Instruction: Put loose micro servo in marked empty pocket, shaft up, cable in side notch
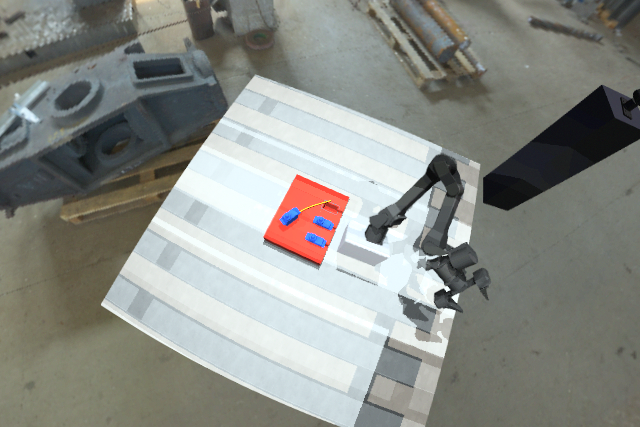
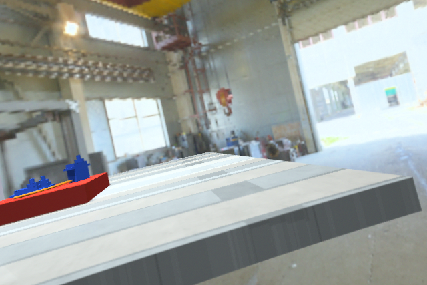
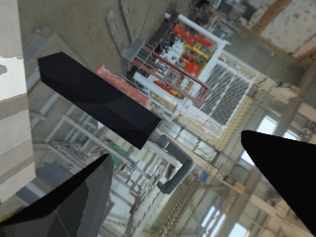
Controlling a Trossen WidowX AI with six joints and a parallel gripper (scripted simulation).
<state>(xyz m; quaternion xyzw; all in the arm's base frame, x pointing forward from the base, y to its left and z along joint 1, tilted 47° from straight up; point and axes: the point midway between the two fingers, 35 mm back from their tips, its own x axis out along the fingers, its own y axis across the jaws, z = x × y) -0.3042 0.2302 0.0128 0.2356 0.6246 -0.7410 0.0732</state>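
Note:
The loose blue servo lies on top of the red deck, outside the pocket, near the side away from the arm. Its thin yellow cable runs across the deck toward the marked empty pocket, near the arm-side edge. Two other blue servos sit in a row beside that pocket. My gripper is open and empty, well away from the deck, by the table's right edge. The servos and deck are not in the wrist view.
A pale block stands between the deck and the arm's base. The arm folds back over the right side of the table. A long black box shows beyond the table's right edge.

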